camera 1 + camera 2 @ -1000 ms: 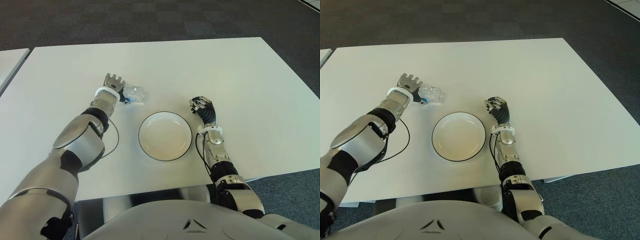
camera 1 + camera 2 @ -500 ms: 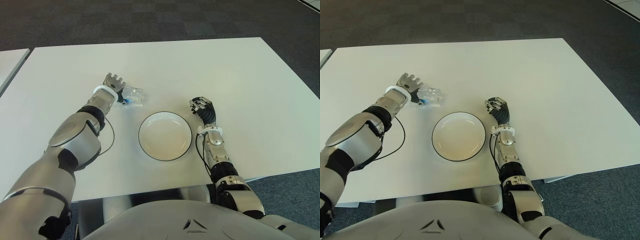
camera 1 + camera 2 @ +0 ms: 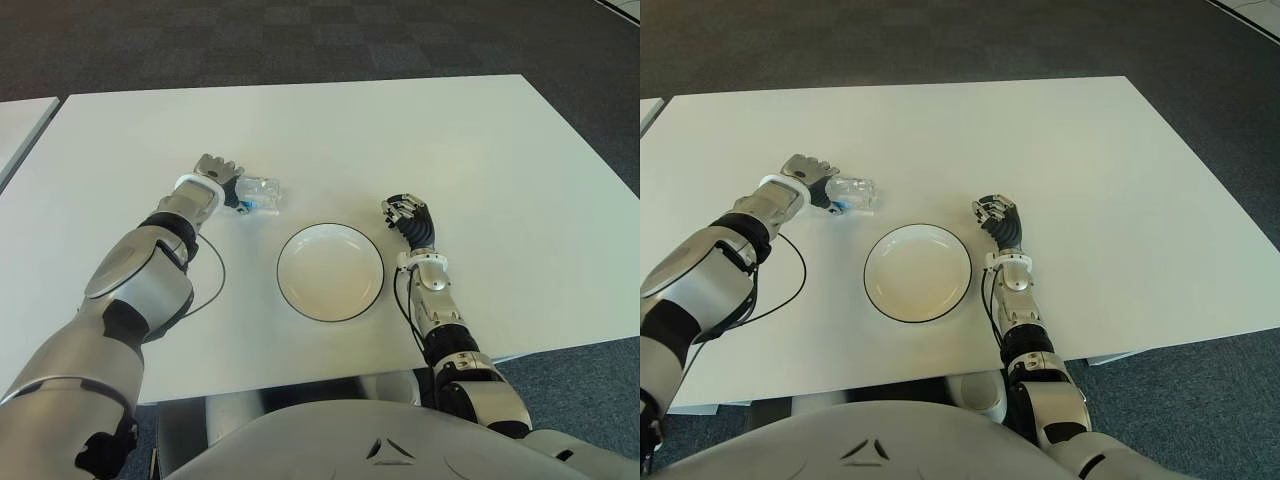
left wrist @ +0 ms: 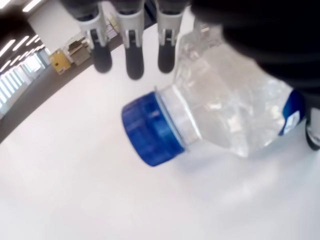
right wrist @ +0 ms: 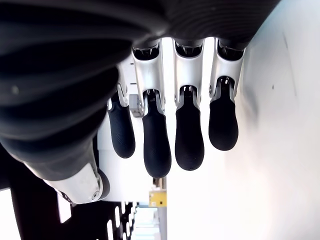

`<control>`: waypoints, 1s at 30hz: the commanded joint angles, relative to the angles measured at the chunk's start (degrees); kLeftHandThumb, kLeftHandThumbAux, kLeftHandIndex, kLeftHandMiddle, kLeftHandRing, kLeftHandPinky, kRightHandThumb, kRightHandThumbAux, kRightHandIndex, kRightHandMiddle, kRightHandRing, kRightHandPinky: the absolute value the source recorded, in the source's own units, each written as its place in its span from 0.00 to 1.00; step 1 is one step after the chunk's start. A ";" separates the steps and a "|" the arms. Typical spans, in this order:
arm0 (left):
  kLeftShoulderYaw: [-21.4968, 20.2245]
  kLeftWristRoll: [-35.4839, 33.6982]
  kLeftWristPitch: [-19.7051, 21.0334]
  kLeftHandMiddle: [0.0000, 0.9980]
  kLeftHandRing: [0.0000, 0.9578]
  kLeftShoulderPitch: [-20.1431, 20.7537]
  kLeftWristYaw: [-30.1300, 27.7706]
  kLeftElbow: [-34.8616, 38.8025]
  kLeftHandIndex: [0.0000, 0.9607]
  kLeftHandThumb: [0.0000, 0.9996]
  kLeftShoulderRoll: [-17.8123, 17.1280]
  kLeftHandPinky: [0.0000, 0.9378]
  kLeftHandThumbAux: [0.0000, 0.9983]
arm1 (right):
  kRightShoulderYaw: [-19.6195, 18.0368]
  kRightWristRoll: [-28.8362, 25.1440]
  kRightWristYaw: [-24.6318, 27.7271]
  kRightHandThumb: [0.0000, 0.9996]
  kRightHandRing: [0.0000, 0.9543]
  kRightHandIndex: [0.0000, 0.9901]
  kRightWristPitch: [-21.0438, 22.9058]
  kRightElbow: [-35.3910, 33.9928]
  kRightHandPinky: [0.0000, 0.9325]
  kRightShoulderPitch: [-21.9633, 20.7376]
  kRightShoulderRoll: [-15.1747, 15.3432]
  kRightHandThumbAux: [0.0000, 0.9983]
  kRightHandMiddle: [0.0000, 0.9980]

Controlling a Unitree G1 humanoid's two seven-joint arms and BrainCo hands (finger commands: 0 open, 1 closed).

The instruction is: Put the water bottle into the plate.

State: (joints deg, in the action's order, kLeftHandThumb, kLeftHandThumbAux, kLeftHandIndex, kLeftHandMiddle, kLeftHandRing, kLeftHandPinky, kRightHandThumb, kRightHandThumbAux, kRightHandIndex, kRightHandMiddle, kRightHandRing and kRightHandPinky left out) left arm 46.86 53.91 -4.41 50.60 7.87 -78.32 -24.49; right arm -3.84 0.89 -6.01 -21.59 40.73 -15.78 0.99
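Note:
A clear water bottle (image 3: 262, 191) with a blue cap (image 4: 150, 130) lies on its side on the white table (image 3: 450, 140), just beyond the left rim of the white plate (image 3: 330, 272). My left hand (image 3: 215, 172) is at the bottle's cap end on its left. In the left wrist view the palm hangs over the bottle (image 4: 225, 115) and the fingers (image 4: 134, 60) reach past it without closing on it. My right hand (image 3: 405, 213) shows to the right of the plate, its fingers (image 5: 157, 145) loosely bent and holding nothing. The plate has nothing in it.
A black cable (image 3: 217, 278) loops from my left forearm over the table near the plate's left side. Another white table's corner (image 3: 20, 120) shows at the far left. Dark carpet lies beyond the table's far edge.
My left hand has shifted a little to the left and its fingers are a little less spread. The bottle has slid slightly left. The right hand is still.

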 commanded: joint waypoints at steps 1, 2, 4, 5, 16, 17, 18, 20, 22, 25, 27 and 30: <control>-1.92 -1.60 -0.27 0.50 0.67 -4.74 1.69 -1.37 0.39 0.84 -0.20 0.67 0.63 | -0.30 -0.13 0.34 0.71 0.66 0.44 0.17 1.41 0.69 0.74 0.11 0.73 0.62; -2.59 -2.14 -0.44 0.52 0.72 -4.96 2.77 -1.28 0.40 0.84 -0.22 0.73 0.64 | -0.30 -0.16 0.38 0.71 0.66 0.44 0.12 1.47 0.69 0.72 0.13 0.73 0.62; -3.72 -3.12 -0.70 0.53 0.78 -5.31 4.49 -1.18 0.41 0.85 -0.18 0.81 0.65 | -0.32 -0.14 0.36 0.71 0.66 0.44 0.06 1.61 0.69 0.63 0.22 0.73 0.62; -3.94 -3.28 -0.75 0.54 0.80 -5.37 4.80 -1.18 0.41 0.85 -0.16 0.84 0.66 | -0.33 -0.14 0.35 0.71 0.66 0.44 0.04 1.66 0.69 0.61 0.25 0.73 0.62; -7.33 -6.14 -1.76 0.55 0.89 -5.92 5.91 -1.08 0.42 0.85 0.15 0.94 0.67 | -0.52 -0.26 0.21 0.71 0.66 0.44 -0.09 1.74 0.69 0.52 0.35 0.73 0.61; -7.51 -6.22 -1.82 0.55 0.90 -5.93 5.89 -1.07 0.42 0.85 0.17 0.94 0.67 | -0.52 -0.27 0.22 0.71 0.66 0.44 -0.10 1.72 0.69 0.53 0.36 0.73 0.61; -7.87 -6.46 -1.95 0.55 0.90 -5.90 5.74 -1.02 0.42 0.85 0.25 0.94 0.67 | -0.53 -0.31 0.26 0.71 0.66 0.44 -0.12 1.67 0.69 0.54 0.36 0.73 0.61; -8.58 -7.02 -2.26 0.55 0.90 -5.89 5.35 -0.95 0.41 0.85 0.37 0.94 0.67 | -0.60 -0.46 0.44 0.71 0.66 0.44 -0.22 1.72 0.68 0.50 0.35 0.73 0.61; -9.23 -7.66 -2.68 0.55 0.91 -5.85 4.91 -0.86 0.41 0.85 0.49 0.94 0.67 | -0.70 -0.68 0.69 0.71 0.66 0.44 -0.41 1.91 0.68 0.41 0.34 0.73 0.61; -9.77 -8.07 -2.96 0.55 0.91 -5.81 4.48 -0.80 0.41 0.85 0.65 0.94 0.67 | -0.87 -0.88 0.95 0.71 0.66 0.44 -0.68 2.19 0.68 0.30 0.42 0.73 0.61; -10.12 -8.28 -3.04 0.55 0.91 -5.81 4.18 -0.78 0.41 0.85 0.72 0.94 0.67 | -0.93 -0.89 0.97 0.71 0.66 0.44 -0.84 2.38 0.69 0.23 0.44 0.73 0.61; -10.55 -8.56 -3.01 0.55 0.91 -5.76 3.63 -0.75 0.41 0.85 0.85 0.94 0.67 | -0.96 -0.66 0.71 0.71 0.65 0.44 -0.73 2.57 0.68 0.16 0.50 0.73 0.61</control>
State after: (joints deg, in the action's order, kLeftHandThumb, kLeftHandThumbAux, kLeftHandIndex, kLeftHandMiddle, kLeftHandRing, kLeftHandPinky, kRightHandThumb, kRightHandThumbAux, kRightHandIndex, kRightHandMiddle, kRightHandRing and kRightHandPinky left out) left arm 36.51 45.62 -6.96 46.58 13.58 -78.38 -24.56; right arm -4.49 0.33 -5.25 -23.27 42.12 -16.05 1.44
